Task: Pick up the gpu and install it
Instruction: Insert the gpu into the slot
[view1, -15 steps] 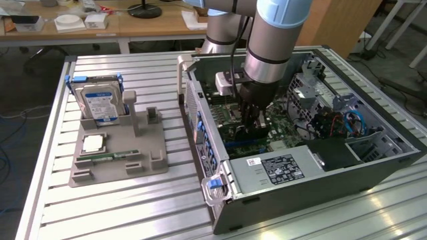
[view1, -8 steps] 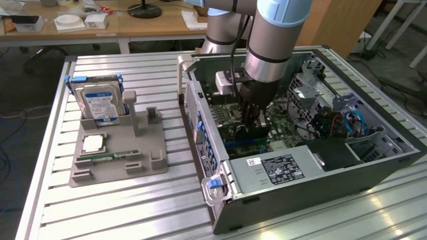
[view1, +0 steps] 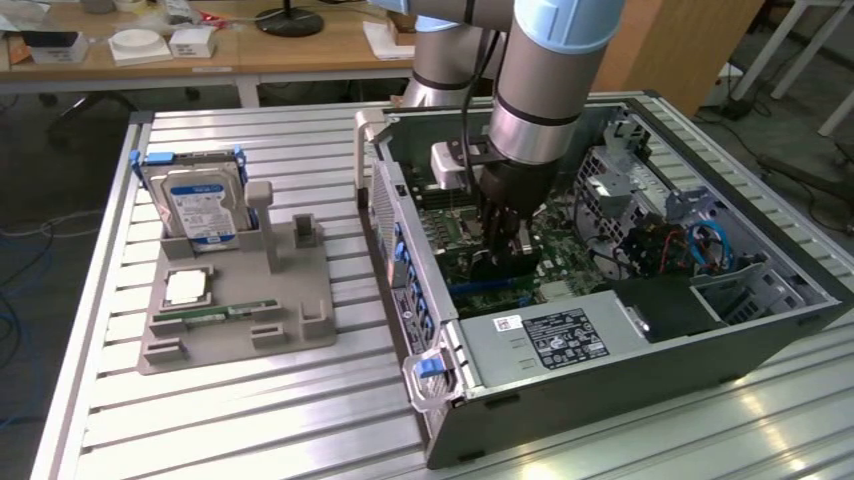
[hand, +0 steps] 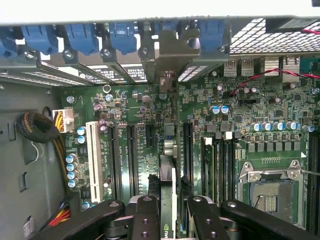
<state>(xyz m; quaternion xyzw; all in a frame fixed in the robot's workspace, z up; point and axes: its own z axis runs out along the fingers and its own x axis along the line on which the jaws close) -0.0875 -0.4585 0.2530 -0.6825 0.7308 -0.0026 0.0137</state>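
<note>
Wrist view: the thin dark green gpu (hand: 169, 190) is seen edge-on, clamped between the black fingers (hand: 145, 220), its long axis aligned with the black motherboard slots (hand: 132, 152) directly beneath.

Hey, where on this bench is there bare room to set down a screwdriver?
Bare slats lie on the table in front of the grey tray, and behind it beside the hard drive. The open computer case is crowded: the hand holds the graphics card upright over the motherboard.
</note>
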